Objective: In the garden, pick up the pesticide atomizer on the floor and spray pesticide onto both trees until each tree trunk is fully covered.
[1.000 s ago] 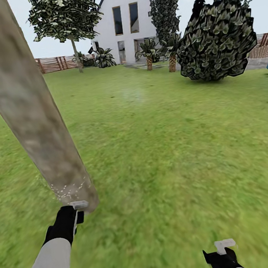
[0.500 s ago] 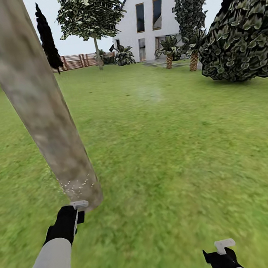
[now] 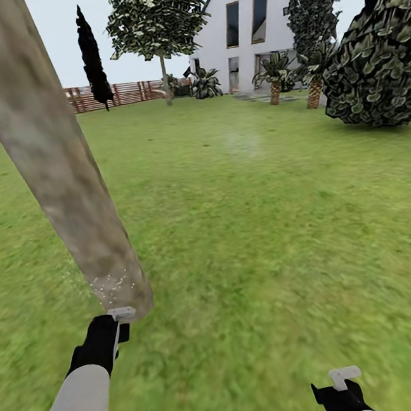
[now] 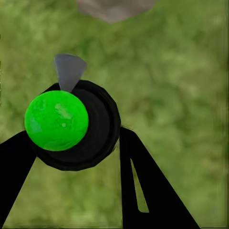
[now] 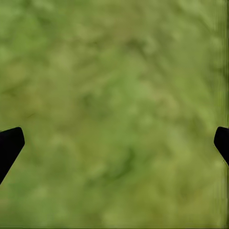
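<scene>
With black left gripper (image 4: 71,157) clamped on green-capped black pesticide atomizer (image 4: 71,125), probably facing speckled grey-tan tree trunk (image 3: 62,177); right gripper (image 5: 114,143) spread wide, empty, over grass (image 5: 114,86).

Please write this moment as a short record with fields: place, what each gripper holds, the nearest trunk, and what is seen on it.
place: grass lawn with a wooden fence and a white house behind
left gripper: shut on the pesticide atomizer, green round body with a black part and a grey nozzle
right gripper: open, nothing between its fingers, grass below
nearest tree trunk: grey-tan, just ahead of the left gripper
on the trunk: pale specks near its base
</scene>
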### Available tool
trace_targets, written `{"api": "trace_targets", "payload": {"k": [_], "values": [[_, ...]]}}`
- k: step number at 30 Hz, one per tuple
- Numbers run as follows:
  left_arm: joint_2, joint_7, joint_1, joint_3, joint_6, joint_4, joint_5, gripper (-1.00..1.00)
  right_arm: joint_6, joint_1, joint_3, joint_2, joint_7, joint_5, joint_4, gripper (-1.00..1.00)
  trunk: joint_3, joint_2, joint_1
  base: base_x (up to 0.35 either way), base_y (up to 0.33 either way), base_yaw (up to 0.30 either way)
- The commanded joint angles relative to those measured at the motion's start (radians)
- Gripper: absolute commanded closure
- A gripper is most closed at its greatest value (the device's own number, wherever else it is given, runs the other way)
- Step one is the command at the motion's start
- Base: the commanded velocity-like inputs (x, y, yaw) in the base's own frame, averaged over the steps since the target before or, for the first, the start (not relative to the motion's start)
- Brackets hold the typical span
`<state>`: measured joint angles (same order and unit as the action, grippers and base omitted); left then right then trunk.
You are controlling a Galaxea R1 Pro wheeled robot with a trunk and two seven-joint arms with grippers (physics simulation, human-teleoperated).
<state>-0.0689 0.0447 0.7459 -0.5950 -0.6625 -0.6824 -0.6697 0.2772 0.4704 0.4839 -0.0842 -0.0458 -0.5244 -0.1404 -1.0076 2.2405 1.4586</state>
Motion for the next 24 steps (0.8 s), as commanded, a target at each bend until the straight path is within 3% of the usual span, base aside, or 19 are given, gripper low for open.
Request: {"api": "trace_targets", "payload": {"k": [1, 9, 13, 17, 24], "values": [[-0.001, 0.006, 0.001, -0.006, -0.004, -0.006, -0.005, 1.00, 0.004, 0.000, 0.008, 0.000, -0.005, -0.005, 0.001, -1.00, -0.001, 0.000, 0.000, -0.186, -0.243, 0.250], [0.005, 0.014, 0.021, -0.006, -0.017, -0.014, -0.002, 1.00, 0.003, 0.000, 0.008, 0.000, -0.005, -0.005, 0.001, -1.00, -0.001, 0.000, 0.000, -0.088, -0.090, 0.273], [0.002, 0.014, 0.094, -0.006, -0.028, -0.013, -0.006, 1.00, 0.003, 0.000, 0.008, 0.000, -0.005, -0.005, 0.000, -1.00, -0.001, 0.000, 0.000, -0.001, -0.001, 0.269], [-0.002, 0.014, 0.121, -0.005, -0.050, -0.013, -0.008, 1.00, 0.004, 0.000, 0.008, -0.001, -0.005, -0.005, 0.000, -1.00, -0.001, 0.000, 0.000, 0.013, -0.002, 0.052], [-0.013, 0.012, 0.123, -0.005, -0.053, -0.014, -0.008, 1.00, 0.004, 0.000, 0.008, -0.002, -0.005, -0.005, -0.001, -1.00, -0.001, 0.000, 0.000, 0.241, -0.133, 0.001]]}}
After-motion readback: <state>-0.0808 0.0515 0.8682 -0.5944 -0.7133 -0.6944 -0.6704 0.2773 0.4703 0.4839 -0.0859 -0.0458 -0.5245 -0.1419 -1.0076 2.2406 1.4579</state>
